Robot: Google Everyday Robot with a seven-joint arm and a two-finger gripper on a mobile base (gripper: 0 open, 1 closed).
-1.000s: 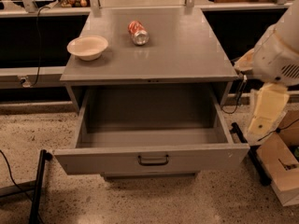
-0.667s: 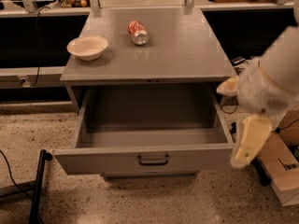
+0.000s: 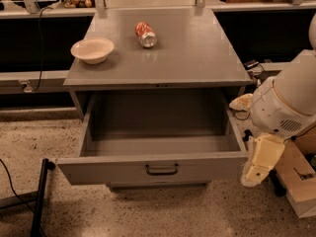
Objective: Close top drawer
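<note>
The top drawer (image 3: 113,171) of the grey metal cabinet stands pulled far out and is empty inside. Its flat front panel has a dark loop handle (image 3: 161,169) at centre. No other drawer shows. My white arm comes in from the right. My cream-coloured gripper (image 3: 256,171) hangs pointing down just right of the drawer's front right corner, close to it, at about the height of the front panel. I cannot tell whether it touches the drawer.
On the cabinet top (image 3: 197,58) sit a white bowl (image 3: 92,50) at the left and a red soda can (image 3: 146,34) lying on its side. A black stand leg (image 3: 39,196) is at the lower left. A wooden box (image 3: 300,181) is on the floor at the right.
My arm has swung down and to the left, from beside the cabinet's right side to the drawer's front right corner. The drawer has not moved.
</note>
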